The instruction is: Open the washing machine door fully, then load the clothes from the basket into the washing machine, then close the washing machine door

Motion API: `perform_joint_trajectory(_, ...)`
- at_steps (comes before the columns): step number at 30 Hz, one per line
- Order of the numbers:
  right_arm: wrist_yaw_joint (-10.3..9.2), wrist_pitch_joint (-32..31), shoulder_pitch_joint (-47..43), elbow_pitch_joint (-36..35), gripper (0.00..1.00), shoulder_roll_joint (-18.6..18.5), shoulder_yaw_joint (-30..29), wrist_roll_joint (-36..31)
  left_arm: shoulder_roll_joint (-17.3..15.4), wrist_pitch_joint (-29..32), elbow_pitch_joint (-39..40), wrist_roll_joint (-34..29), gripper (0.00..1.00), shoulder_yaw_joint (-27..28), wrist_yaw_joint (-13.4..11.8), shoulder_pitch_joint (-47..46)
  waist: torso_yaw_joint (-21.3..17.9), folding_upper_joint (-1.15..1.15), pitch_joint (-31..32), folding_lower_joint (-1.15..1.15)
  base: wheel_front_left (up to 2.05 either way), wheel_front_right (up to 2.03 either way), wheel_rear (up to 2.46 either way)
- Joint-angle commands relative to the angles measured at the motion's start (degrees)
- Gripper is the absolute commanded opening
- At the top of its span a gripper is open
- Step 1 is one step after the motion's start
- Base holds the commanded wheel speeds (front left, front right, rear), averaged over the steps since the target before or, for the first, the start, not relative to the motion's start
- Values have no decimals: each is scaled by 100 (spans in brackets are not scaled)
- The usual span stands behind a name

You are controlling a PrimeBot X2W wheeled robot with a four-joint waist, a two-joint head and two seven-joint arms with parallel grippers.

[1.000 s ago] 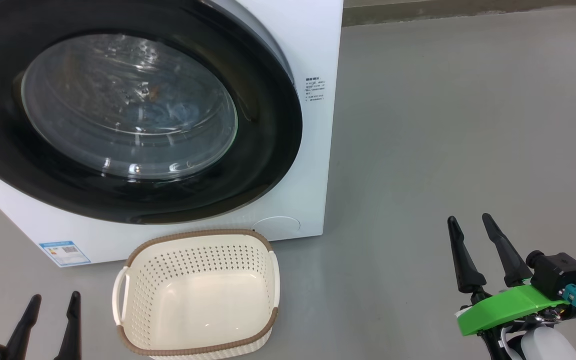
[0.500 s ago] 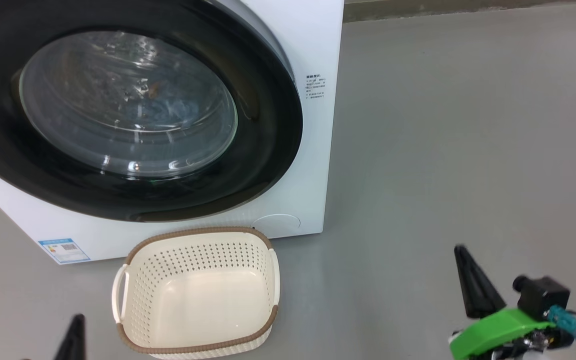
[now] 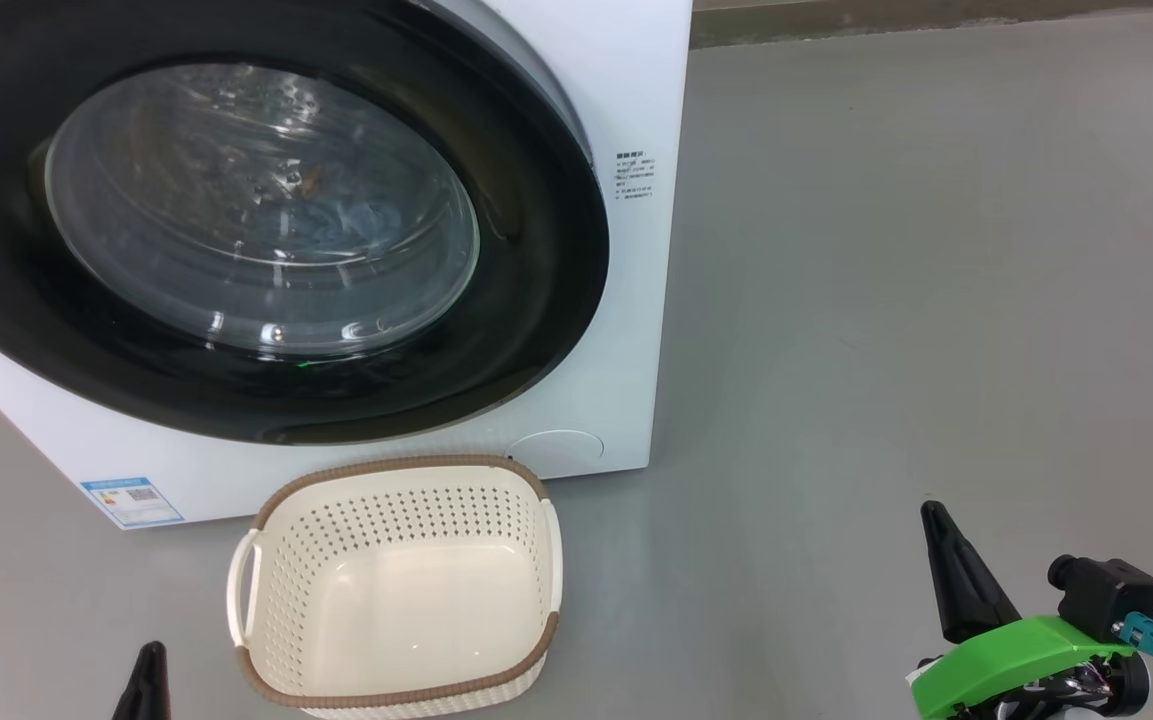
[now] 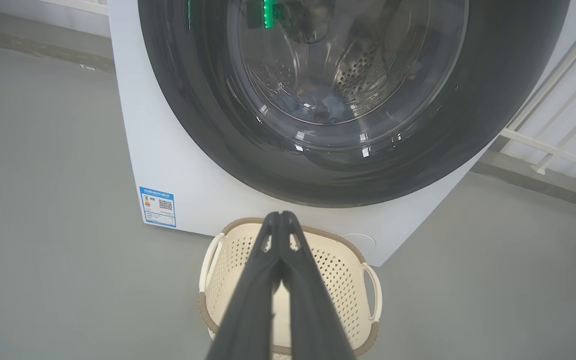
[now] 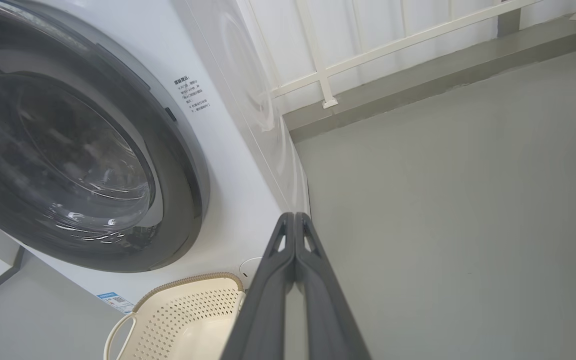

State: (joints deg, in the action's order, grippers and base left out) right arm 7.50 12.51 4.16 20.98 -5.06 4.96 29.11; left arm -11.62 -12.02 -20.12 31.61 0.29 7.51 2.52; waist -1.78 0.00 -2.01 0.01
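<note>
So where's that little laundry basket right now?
The basket sits empty on the floor in the head view's lower middle, in front of the washing machine, below its closed door.

Smooth matte grey floor (image 3: 936, 250), flat, a few faint scuffs. Low grey concrete kerb (image 5: 417, 75) runs along the floor's far edge, a step higher than the floor. White metal railing of thin straight bars (image 5: 317, 65) stands on the kerb, with one post foot planted on the kerb top. Pale white surface (image 5: 392, 20) sits behind the bars, material unclear. Left wrist view: railing and kerb at right edge.
</note>
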Motion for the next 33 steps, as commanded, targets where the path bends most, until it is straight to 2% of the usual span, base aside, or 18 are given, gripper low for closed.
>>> perform_joint_trajectory(1,0,-39,154,-172,0,-26,-67,173,-83,18,161,165,0,96,0,-167,3,0,2,-1,0,0,0)
perform_joint_trajectory(33,0,-571,168,-325,0,31,-366,1988,198,557,291,1892,0,252,-1,-375,54,0,55,-1,0,0,0)
